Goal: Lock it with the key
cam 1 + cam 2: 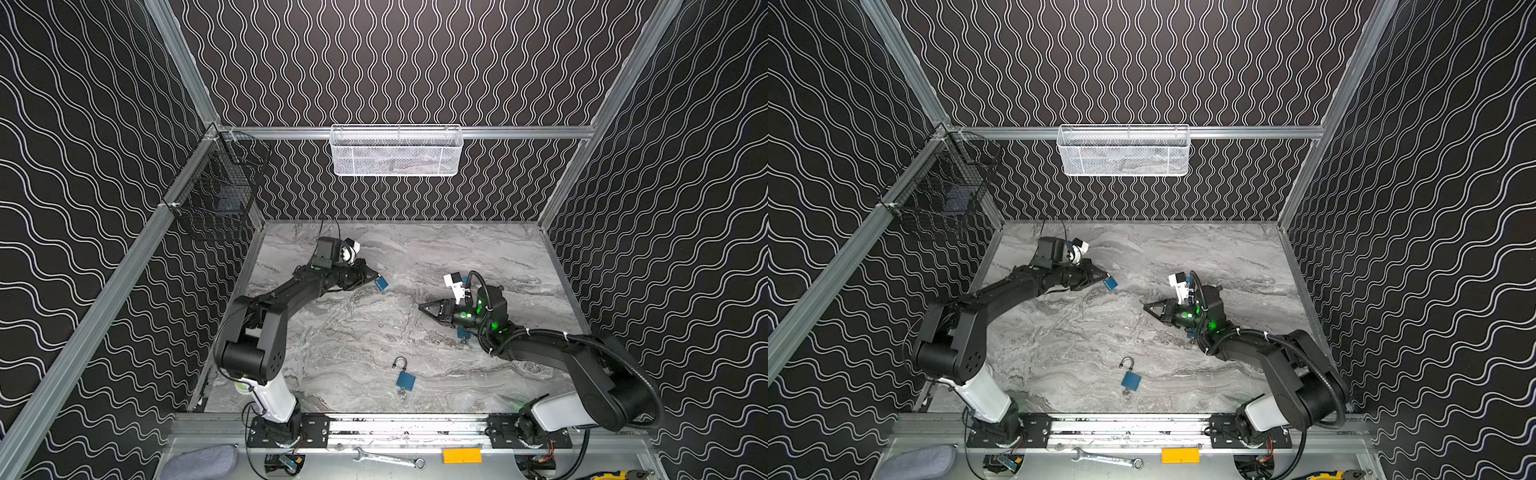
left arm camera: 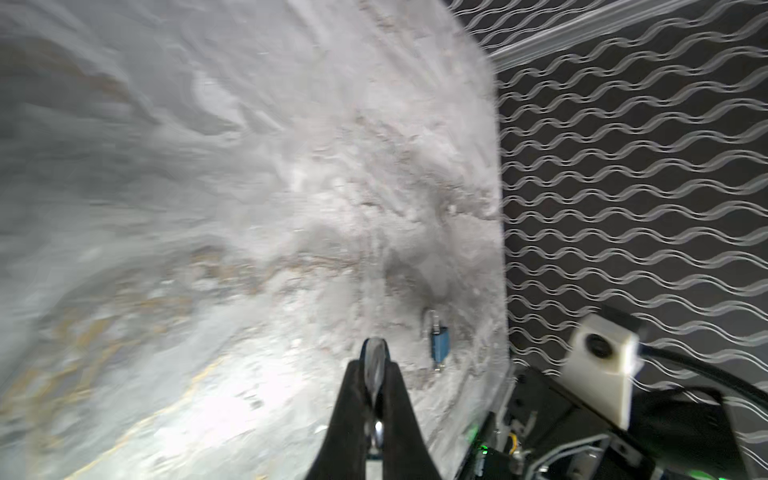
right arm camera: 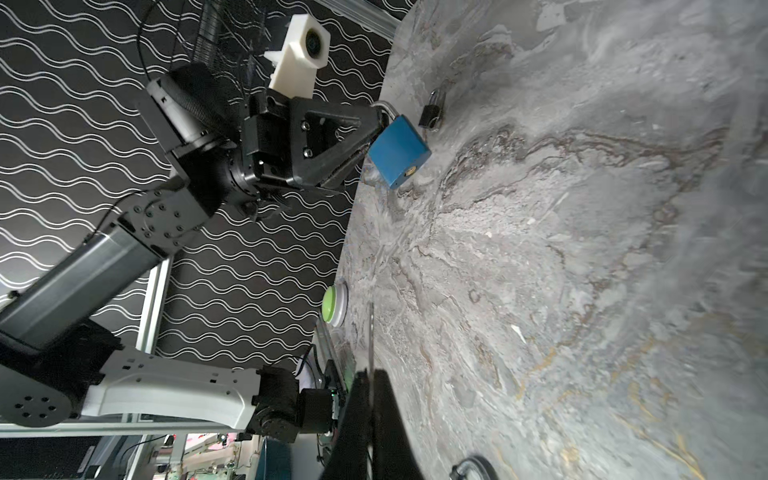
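Marble tabletop (image 1: pixel 457 249) — three blue padlocks (image 1: pixel 381 283) (image 1: pixel 405 380) (image 1: pixel 462 333), two black arms (image 1: pixel 291 299) (image 1: pixel 552 353)

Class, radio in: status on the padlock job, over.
Left gripper: jaws shut on blue padlock shackle. Right gripper: jaws shut on what looks like the key. Nothing between them.

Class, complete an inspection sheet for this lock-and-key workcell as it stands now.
Surface: grey marbled table, no spills seen.
Job's things: blue padlock held by left gripper; second padlock lying loose near front.
Clutter: wrench and orange block on front ledge.
Grippers: left gripper shut on blue padlock's shackle; right gripper shut, probably on a thin key.
Cables: black hose along right arm.
Surroundings: white basket and black basket on rails; patterned walls.
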### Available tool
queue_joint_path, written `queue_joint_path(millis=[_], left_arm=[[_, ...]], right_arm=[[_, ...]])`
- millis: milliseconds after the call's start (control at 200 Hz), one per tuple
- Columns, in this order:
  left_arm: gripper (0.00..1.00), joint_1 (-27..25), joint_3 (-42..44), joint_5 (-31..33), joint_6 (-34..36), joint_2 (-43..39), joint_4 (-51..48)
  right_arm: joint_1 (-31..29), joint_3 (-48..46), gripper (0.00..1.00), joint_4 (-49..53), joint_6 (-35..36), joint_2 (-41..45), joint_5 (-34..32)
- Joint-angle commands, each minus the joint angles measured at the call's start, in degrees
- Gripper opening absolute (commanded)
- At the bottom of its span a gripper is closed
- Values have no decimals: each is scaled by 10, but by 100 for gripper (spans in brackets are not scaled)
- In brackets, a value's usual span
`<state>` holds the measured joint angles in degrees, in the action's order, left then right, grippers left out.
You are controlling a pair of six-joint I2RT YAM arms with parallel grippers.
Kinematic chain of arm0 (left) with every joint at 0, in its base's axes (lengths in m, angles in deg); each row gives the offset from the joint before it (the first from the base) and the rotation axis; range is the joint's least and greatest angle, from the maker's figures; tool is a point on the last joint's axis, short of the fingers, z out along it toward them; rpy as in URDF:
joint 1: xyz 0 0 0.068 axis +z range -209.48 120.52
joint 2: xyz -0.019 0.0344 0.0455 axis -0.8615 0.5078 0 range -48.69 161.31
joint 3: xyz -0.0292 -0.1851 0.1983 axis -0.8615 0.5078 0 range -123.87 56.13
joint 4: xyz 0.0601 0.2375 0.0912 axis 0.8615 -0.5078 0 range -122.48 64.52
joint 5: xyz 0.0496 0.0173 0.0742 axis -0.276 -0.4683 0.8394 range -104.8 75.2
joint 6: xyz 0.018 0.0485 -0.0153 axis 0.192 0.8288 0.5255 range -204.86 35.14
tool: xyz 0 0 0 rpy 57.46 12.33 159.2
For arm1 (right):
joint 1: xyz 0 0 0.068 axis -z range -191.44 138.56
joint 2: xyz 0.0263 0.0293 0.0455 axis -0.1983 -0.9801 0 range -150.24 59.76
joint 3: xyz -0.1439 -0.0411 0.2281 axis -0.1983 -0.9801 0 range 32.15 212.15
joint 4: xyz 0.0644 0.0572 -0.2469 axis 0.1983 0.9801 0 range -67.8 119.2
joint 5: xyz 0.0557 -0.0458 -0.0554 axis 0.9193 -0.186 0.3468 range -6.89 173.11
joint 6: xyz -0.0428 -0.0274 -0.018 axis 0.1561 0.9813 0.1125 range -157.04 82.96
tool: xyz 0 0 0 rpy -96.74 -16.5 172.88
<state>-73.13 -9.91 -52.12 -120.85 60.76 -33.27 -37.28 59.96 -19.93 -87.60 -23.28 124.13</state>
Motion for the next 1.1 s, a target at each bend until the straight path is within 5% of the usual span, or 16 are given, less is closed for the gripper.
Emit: queue_joint_path(millis=[0,586,1096], left_arm=[[0,14,-54,26,95,31,-123],[0,86,-360,29,255,250,-322],[0,93,-421,50,302,314,-370]], right_arm=[[18,19,0,141,81,13,-7],[67,104,0,276,172,-47,34],[67,146,0,281,164,-89,47]])
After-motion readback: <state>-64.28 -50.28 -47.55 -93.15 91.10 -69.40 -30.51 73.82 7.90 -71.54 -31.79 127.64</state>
